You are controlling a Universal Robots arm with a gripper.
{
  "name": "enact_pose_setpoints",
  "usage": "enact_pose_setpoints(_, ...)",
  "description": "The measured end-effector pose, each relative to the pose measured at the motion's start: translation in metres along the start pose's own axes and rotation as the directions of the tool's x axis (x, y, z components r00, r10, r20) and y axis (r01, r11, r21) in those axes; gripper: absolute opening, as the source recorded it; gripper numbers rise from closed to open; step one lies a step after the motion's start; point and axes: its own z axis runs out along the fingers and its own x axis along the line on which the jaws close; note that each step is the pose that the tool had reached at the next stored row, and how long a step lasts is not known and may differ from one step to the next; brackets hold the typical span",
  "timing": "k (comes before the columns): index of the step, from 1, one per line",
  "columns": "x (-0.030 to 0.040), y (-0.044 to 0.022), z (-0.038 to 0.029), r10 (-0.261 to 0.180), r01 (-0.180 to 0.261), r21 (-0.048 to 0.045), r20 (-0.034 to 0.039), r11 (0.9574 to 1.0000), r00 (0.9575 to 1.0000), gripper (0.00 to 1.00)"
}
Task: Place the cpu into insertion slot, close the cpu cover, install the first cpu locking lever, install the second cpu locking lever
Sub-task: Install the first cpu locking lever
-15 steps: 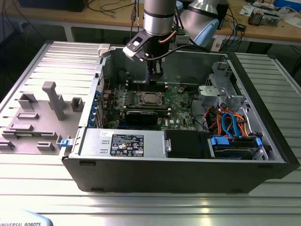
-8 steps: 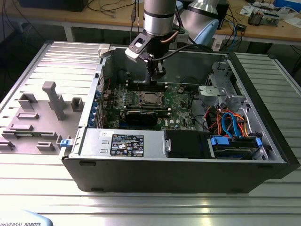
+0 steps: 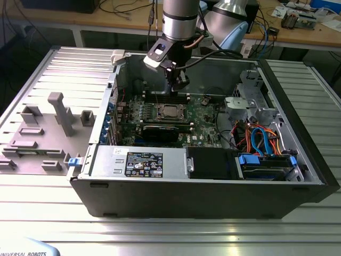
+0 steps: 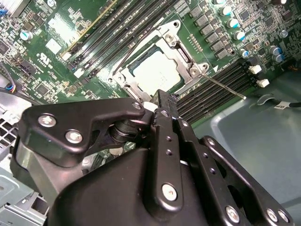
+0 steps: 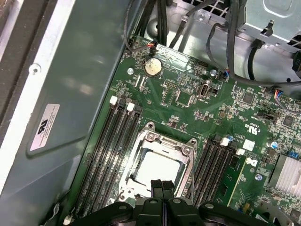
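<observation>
Grey fixture blocks [image 3: 58,114] stand at the exterior view's left on the ribbed metal desk [image 3: 160,234], beside the open computer case [image 3: 301,165].

At centre, my arm reaches down into the case. My tool [image 3: 177,85] hangs over the green board, just beside the insertion slot [image 5: 149,128]. In both wrist views the tool [image 5: 162,184] [image 4: 160,96] is clenched, its two black fingertips [image 5: 156,186] pressed together with nothing between them.

The cpu [image 3: 170,111] sits in the slot, its dull silver top facing up. The cpu cover [image 5: 187,159] lies down around it, so the chip [image 5: 157,169] shows through the square window.

In the second wrist view a thin lever rod [image 4: 225,87] sticks out from one corner of the frame, across the long black memory slots [image 4: 221,82]. I cannot tell whether it is latched.

In the exterior view, a black graphics card [image 3: 160,132] lies nearer the camera than the socket.

At the exterior view's right, blue and orange cables [image 3: 261,140] loop beside the silver drive cage [image 3: 250,104].
</observation>
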Motion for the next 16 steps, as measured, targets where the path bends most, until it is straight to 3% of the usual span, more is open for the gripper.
enact_pose_setpoints(5,0.0,0.0,0.0,-0.01,0.01,-0.0003,0.0001,1.0,1.0,0.11)
enact_pose_setpoints(8,0.0,-0.0001,0.0,-0.04,0.04,-0.0013,0.0002,0.9992,0.9992,0.11)
enact_pose_setpoints(16,0.0,-0.0001,0.0,-0.132,0.132,-0.0042,0.0009,0.9913,0.9913,0.11)
